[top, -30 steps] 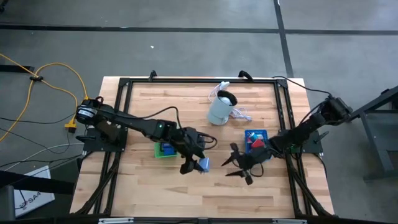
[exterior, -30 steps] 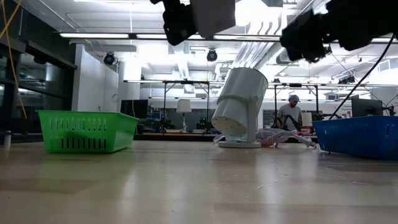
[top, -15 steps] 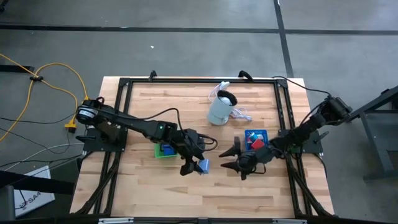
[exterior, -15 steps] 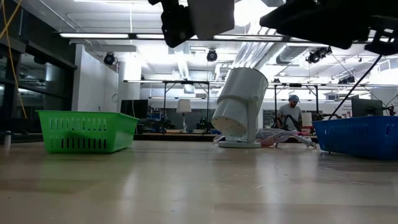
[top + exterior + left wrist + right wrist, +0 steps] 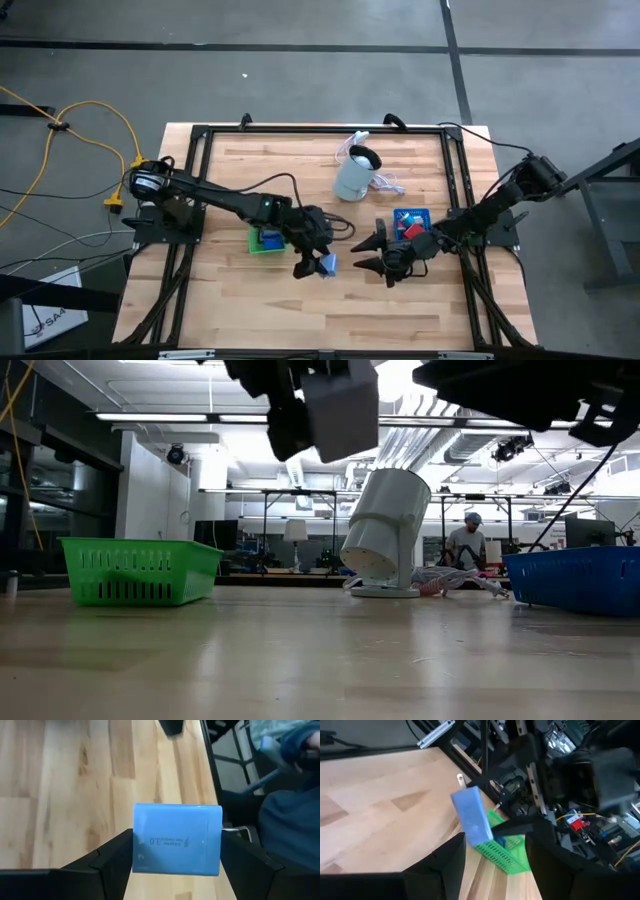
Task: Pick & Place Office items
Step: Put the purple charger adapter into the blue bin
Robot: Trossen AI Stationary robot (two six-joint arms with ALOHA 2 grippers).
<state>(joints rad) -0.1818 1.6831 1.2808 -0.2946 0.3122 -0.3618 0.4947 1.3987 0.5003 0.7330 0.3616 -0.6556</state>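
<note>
In the high view, the left pincer (image 5: pixel 313 262) sits just below the centre of the frame, clamped on a blue adapter box (image 5: pixel 327 265) that shows at its lower right tip, held above the wooden worktop (image 5: pixel 300 310). In the left wrist view the blue adapter box (image 5: pixel 177 839) fills the middle of the frame between the two dark fingers (image 5: pixel 107 860), its long axis running left to right across the frame, so the fingers press on its two short ends. Its broad flat face is turned to the camera; it is a plain light blue slab with rounded corners and a line of small printed lettering that reads upside down. A thin metal pin sticks out from its right edge. In the right wrist view the same box (image 5: pixel 472 819) stands tilted at the frame's centre, its long side near upright and leaning left.

The right pincer (image 5: pixel 372 253) hangs just right of the box in the high view, its fingers spread apart and empty, pointing left toward it.

A green tray (image 5: pixel 263 241) lies left of the left pincer, a blue tray (image 5: pixel 410 222) right of centre, and a pale cylindrical appliance (image 5: pixel 354 174) above centre.
</note>
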